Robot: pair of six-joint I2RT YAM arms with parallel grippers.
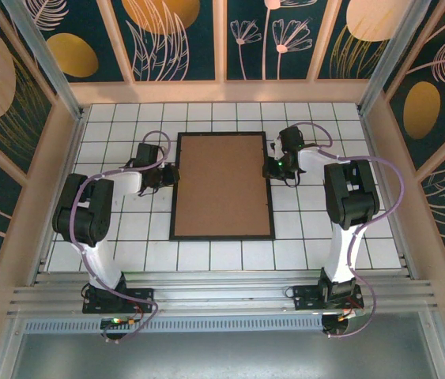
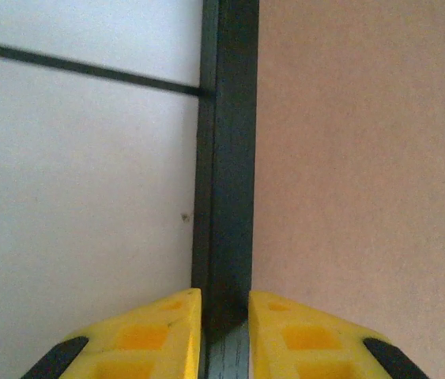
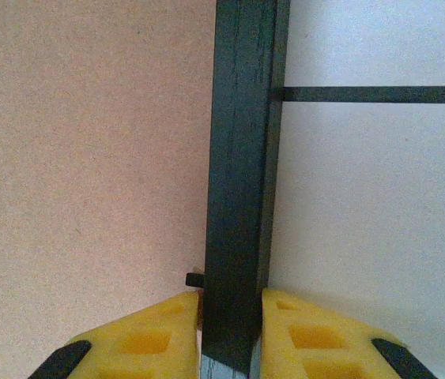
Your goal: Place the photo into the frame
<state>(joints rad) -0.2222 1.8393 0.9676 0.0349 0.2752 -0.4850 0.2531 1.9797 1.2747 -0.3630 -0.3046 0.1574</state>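
1. The frame lay flat at the middle of the white tiled table. Its long sides ran away from the arm bases, and a brown backing board faced up inside its black rim.
2. The left gripper was clamped narrow on the frame's left rim, in the far half of that side. The right gripper was clamped narrow on the right rim, roughly level with it.
3. Bare tiles showed on all four sides of the frame. The left and right strips were wider than the near and far strips, and the arms reached across the side strips.
4. Patterned walls bounded the table at the left, right and far edges.
5. The top view gave the whole outline with all four corners, but was too coarse to show finger contact.
6. The left wrist view showed the yellow fingers astride the rim. One sat over the table, the other over the board, and both were against the rim.
7. The right wrist view showed the same grip. A small dark tab sat on the board side, touching the rim just ahead of the finger.
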